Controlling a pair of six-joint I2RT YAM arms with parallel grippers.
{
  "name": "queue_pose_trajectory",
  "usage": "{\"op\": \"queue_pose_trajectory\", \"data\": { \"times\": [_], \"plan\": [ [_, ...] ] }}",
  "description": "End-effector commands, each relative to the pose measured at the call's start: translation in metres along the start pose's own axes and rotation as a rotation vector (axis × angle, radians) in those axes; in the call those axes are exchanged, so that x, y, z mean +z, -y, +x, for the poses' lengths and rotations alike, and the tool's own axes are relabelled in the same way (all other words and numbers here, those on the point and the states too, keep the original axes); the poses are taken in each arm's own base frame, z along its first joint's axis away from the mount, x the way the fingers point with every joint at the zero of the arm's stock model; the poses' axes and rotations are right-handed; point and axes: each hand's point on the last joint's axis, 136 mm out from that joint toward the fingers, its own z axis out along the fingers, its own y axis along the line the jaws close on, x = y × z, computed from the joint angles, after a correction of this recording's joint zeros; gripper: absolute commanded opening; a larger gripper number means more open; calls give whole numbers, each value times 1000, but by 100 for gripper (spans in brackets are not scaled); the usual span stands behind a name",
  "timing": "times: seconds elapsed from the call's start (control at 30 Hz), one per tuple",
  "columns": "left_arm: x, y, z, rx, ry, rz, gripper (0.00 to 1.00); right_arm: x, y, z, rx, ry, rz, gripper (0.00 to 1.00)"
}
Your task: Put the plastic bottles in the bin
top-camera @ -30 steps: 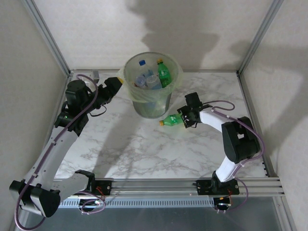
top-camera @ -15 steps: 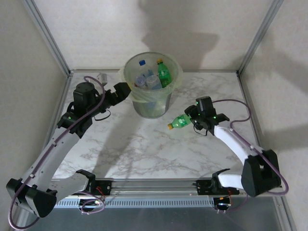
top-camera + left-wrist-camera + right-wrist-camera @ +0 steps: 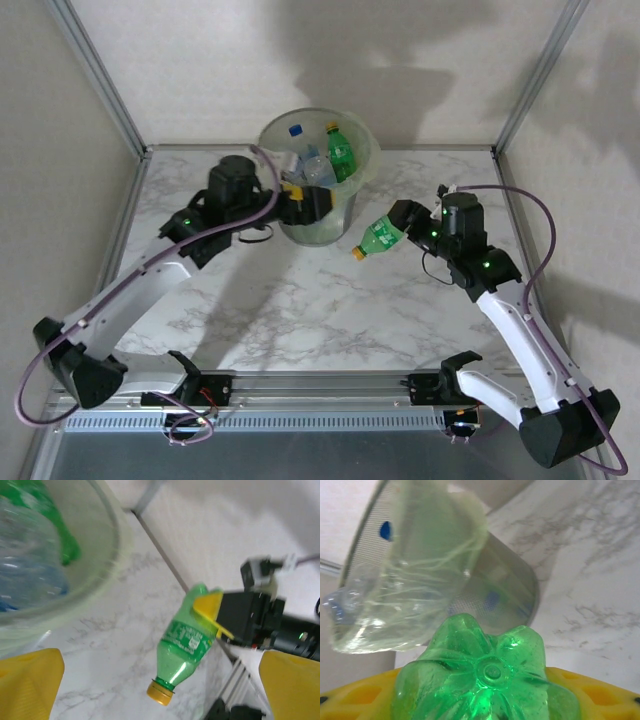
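Observation:
A green plastic bottle [image 3: 379, 236] with a yellow cap hangs above the table, cap tilted down and left, with my right gripper [image 3: 395, 228] shut on its base end. In the right wrist view its ribbed bottom [image 3: 490, 672] sits between the yellow pads [image 3: 355, 695]. My left gripper [image 3: 318, 203] hovers open just in front of the bin [image 3: 268, 140]. Its yellow fingers [image 3: 30, 680] stand wide apart, and the held bottle [image 3: 186, 641] shows beyond them, apart from them. Several bottles [image 3: 341, 150] lie inside the pale-green lined bin [image 3: 420, 580].
The marble table [image 3: 300, 300] runs to a metal rail [image 3: 340, 385] at the near edge. Frame posts [image 3: 100, 75] and pale walls close in the back and sides. The bin wall [image 3: 107, 555] is close behind the left gripper.
My left arm swung right, from beside the bin to its front, and its gripper opened wide. My right arm lifted the green bottle and carried it up toward the bin.

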Motion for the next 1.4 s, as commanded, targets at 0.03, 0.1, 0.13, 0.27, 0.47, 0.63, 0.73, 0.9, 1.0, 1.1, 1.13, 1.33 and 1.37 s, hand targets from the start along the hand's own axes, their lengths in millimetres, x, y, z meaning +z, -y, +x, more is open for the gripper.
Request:
{"op": "queue_pose_trajectory", "data": {
  "times": [0.03, 0.1, 0.13, 0.27, 0.47, 0.63, 0.73, 0.9, 1.0, 1.1, 1.13, 1.33, 1.37],
  "plan": [
    [13, 28, 23, 124, -106, 55, 100, -11, -52, -1, -108, -12, -184, 52],
    [18, 34, 29, 108, -133, 103, 100, -16, -69, 0, -145, -7, -250, 53],
    [19, 39, 31, 96, -144, 135, 100, -20, -79, 2, -163, -6, -294, 53],
    [15, 55, 26, 52, -136, 216, 100, -39, -102, 0, -192, 37, -433, 54],
    [-10, 67, 1, 10, -59, 285, 100, -67, -136, -6, -222, 62, -604, 54],
    [-28, 74, -18, -75, -14, 422, 100, -77, -155, -2, -235, 29, -717, 54],
    [-36, 88, -22, -78, -19, 479, 99, -81, -160, -3, -236, 33, -744, 54],
    [-38, 91, -12, -69, -75, 495, 98, -93, -174, -5, -243, 30, -813, 54],
    [-35, 89, -7, -81, -96, 499, 97, -97, -180, -7, -247, 30, -837, 54],
    [-37, 99, -8, -85, -99, 553, 97, -97, -183, -7, -244, 23, -853, 54],
    [-38, 102, -8, -86, -103, 569, 97, -96, -184, -7, -243, 22, -854, 54],
    [-35, 110, 3, -97, -145, 621, 97, -99, -189, -8, -246, 26, -872, 54],
    [-33, 109, 6, -101, -152, 617, 96, -98, -190, -8, -246, 24, -876, 54]
  ]
}}
